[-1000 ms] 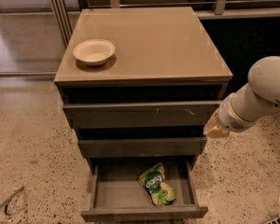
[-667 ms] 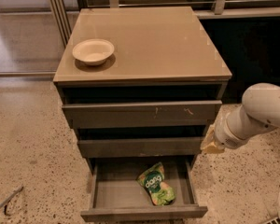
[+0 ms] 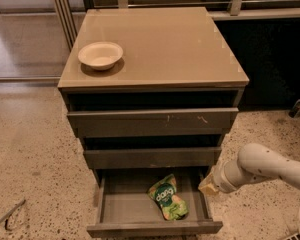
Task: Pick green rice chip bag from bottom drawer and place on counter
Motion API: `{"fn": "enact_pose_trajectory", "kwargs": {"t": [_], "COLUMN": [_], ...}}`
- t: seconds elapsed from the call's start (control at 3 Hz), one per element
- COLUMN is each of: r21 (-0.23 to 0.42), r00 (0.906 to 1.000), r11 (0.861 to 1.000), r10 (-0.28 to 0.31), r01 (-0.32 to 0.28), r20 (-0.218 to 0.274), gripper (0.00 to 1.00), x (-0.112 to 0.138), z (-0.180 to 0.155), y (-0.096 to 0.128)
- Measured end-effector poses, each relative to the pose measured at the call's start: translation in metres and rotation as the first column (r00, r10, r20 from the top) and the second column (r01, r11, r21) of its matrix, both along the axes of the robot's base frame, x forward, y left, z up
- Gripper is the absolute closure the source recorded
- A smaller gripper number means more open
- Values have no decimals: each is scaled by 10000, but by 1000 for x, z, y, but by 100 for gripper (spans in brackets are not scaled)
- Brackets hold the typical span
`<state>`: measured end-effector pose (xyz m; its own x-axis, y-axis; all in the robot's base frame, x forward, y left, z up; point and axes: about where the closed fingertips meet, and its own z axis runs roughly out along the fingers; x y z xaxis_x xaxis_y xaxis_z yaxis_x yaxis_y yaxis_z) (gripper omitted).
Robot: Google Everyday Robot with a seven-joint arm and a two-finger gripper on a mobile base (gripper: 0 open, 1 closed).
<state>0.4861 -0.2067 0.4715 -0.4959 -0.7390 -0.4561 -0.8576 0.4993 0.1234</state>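
Pick not started: green rice chip bag (image 3: 167, 198) lies in open bottom drawer (image 3: 124, 205) just left of the claw (image 3: 208, 186), claw state can't tell, bench (image 3: 170, 44) far above claw, bagless.

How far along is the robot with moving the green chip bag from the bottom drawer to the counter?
Done: the bottom drawer stands open. In hand: the gripper hovers by the drawer's right wall, apart from the green rice chip bag lying inside. Left: grasp the bag, lift it, set it on the counter, which holds a bowl.
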Motion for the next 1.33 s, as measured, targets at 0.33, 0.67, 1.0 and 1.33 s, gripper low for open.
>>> {"fn": "enact_pose_trajectory", "kwargs": {"t": [0.33, 0.67, 1.0, 1.33], "r21": [289, 290, 609, 1230], "r00": [9987, 9987, 9986, 9949], "r11": [9996, 9996, 9970, 9877], "r10": [-33, -34, -465, -994], "r01": [48, 49, 479, 965], "r20": [-509, -508, -249, 175], "gripper": [100, 100, 100, 100], "x": [-13, -13, -6, 12], "z": [-36, -36, -61, -100], "y": [9, 9, 5, 8]}}
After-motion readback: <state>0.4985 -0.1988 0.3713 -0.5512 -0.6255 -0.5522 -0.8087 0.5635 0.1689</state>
